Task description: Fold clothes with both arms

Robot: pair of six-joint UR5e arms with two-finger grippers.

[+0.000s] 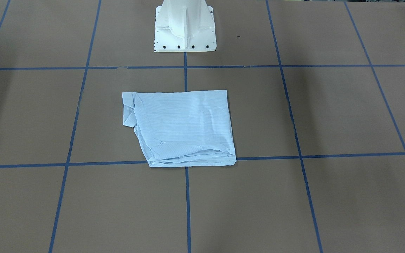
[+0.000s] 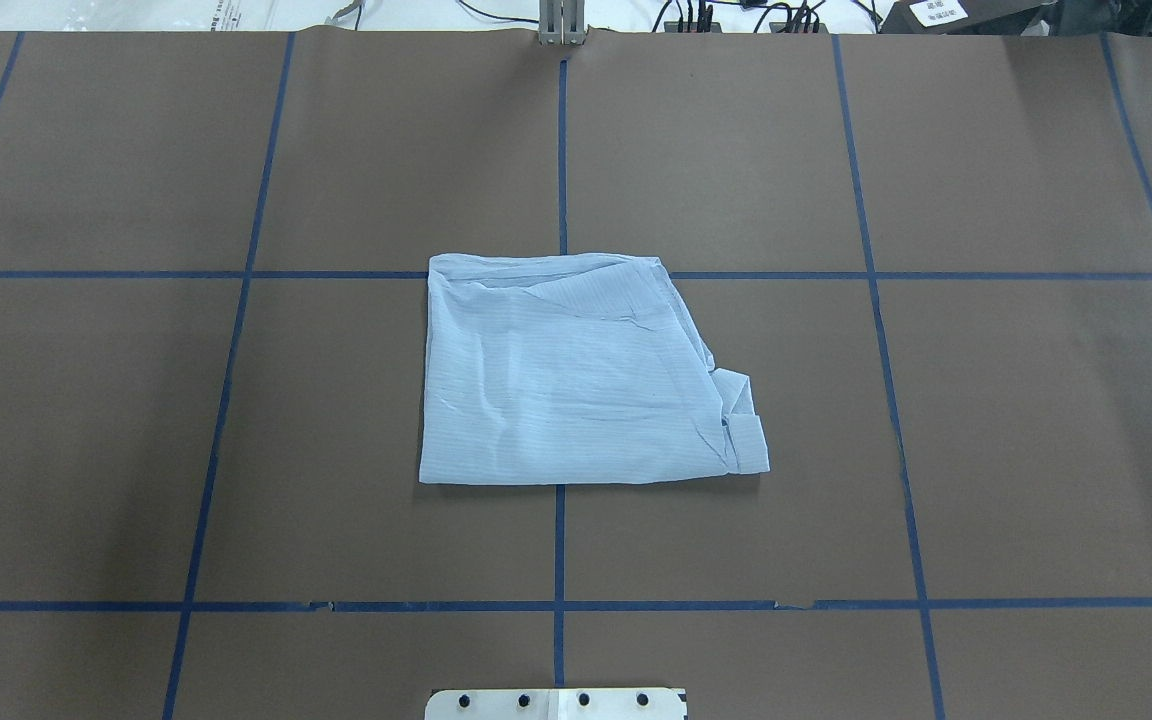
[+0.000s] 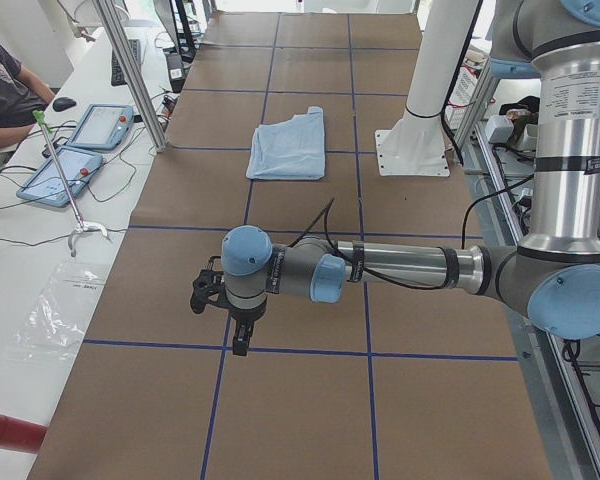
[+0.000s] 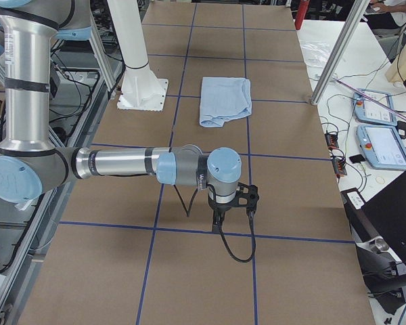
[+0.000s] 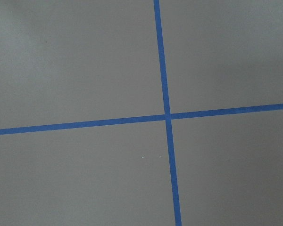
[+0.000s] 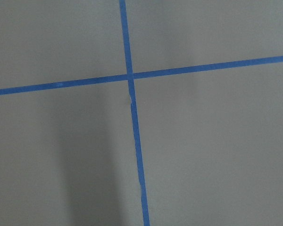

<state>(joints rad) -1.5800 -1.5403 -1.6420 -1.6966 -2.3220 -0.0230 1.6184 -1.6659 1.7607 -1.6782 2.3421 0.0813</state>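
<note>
Left pincer (image 3: 241, 342), right pincer (image 4: 219, 219), both well away from folded shirt (image 2: 576, 380)

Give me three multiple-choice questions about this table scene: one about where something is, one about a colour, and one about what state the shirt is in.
1. Where does the shirt lie?
A) over a crossing of the tape lines, in front of the white base
B) hanging over an edge
C) on top of the white base

2. What colour are the tape lines?
A) red
B) yellow
C) blue

3. What state is the shirt in?
A) spread out with sleeves wide
B) folded into a compact layered block
C) lifted into the air

Answers:
1 A, two lines run under it in the overhead view.
2 C, they are blue against the brown table.
3 B, stacked layers show along its edge, and it lies flat.
</note>
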